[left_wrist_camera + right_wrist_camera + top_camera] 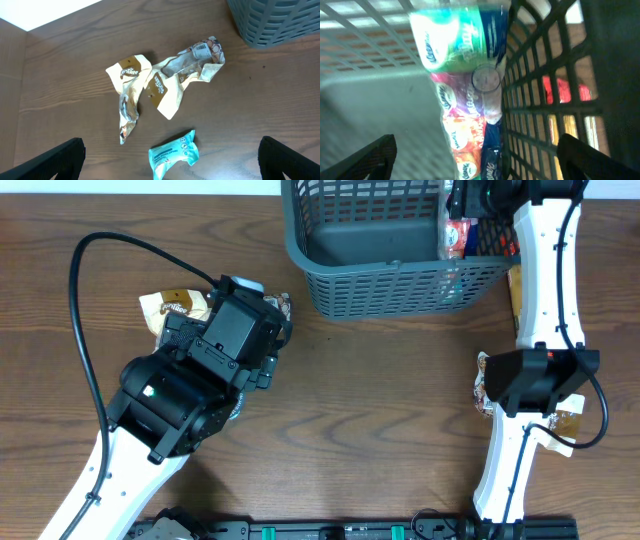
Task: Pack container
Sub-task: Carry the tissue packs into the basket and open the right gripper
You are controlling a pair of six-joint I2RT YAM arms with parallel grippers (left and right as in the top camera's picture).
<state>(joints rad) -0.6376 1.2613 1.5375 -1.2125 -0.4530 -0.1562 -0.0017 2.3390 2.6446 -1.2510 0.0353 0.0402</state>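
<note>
The container (340,255), a dark grey-blue lattice basket, stands at the table's far middle. A stack of tissue packs (455,235) in clear wrap leans inside it against the right wall. In the right wrist view the tissue packs (465,85) lie along the lattice wall (540,110). My right gripper (477,160) is open around them, both fingers well apart from the wrap. My left gripper (172,167) hangs open above a teal packet (172,155). Two crumpled cream-and-brown packets (160,85) lie just beyond it. In the overhead view the left gripper (265,310) covers most of those packets.
The basket's corner (280,20) shows at the top right of the left wrist view. More snack packets (483,395) lie under my right arm (540,280) at the right. A yellow packet (514,290) with a red end lies outside the basket's right wall.
</note>
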